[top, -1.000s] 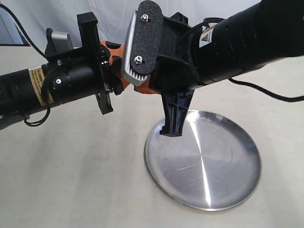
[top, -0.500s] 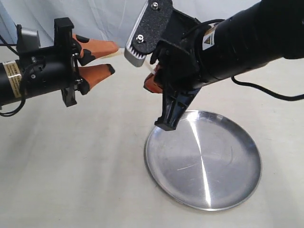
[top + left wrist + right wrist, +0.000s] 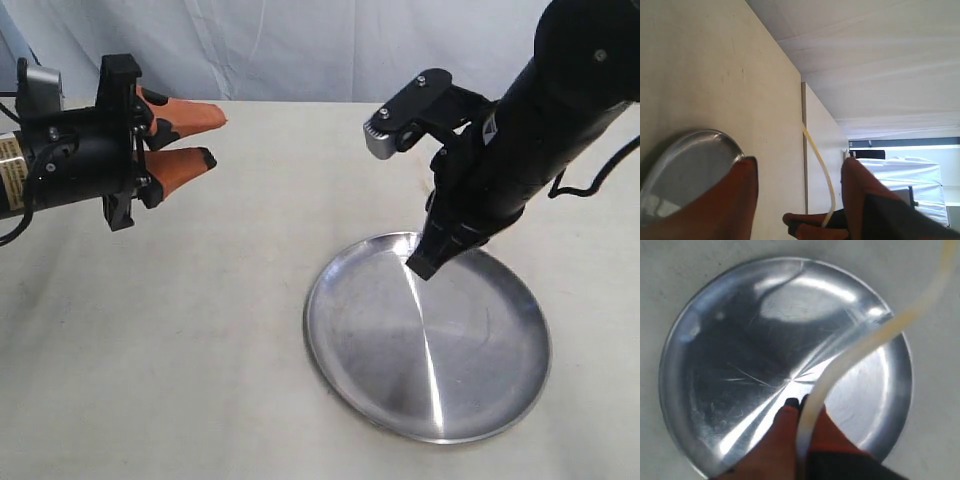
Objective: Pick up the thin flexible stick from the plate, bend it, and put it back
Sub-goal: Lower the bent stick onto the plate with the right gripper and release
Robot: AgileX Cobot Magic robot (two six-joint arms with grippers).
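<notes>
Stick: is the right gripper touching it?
Touching. The right wrist view shows the right gripper shut on the curved stick, which is pinched between its orange tips.

Parted gripper (image 3: 799,167), curved stick (image 3: 819,159), plate (image 3: 680,170)

a robotics lab test bench: a plain cream table (image 3: 160,360) backed by hung, creased white sheeting (image 3: 300,45), black robot arms (image 3: 560,120) reaching over it.

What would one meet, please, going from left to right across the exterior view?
Left arm → left gripper, open → bare table → plate. The right arm hangs over the plate, so its place in the order is unclear and I leave it out.
</notes>
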